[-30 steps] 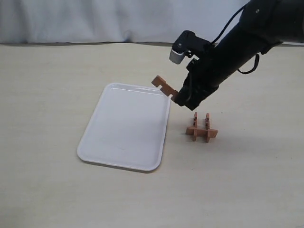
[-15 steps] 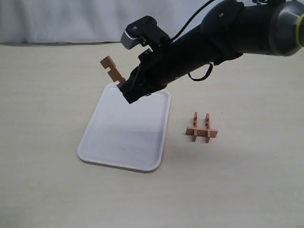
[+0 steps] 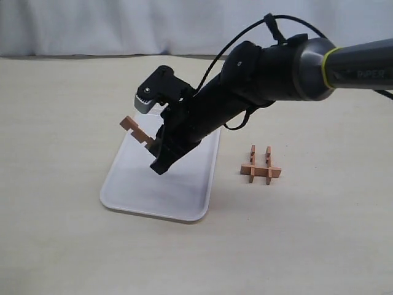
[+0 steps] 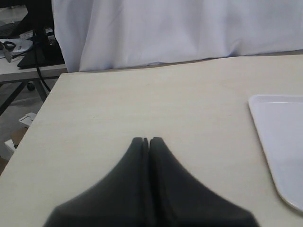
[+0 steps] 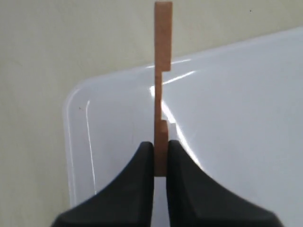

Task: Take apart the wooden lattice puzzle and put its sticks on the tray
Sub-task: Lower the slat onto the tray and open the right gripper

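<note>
Exterior: right gripper, carrying notched orange-brown wooden stick, has swung from beside small reddish-brown wooden lattice puzzle to low over flat white plastic tray. Release looks near. Puzzle remainder sits right of tray, apparently three sticks still joined.
Left wrist: left gripper jaws pressed together, empty.
Right wrist: jaws clamp stick's end, stick above tray corner.

The exterior view stands off the table, raised, facing obliquely down toward the white curtain at 12 o'clock. It takes in the whole tray, with the lattice puzzle at its 3 o'clock. The left wrist view sits low behind the left gripper, looking along the tabletop to that curtain and catching one tray edge. The right wrist view looks steeply down, very near, past the right gripper and its stick onto a tray corner.
</note>
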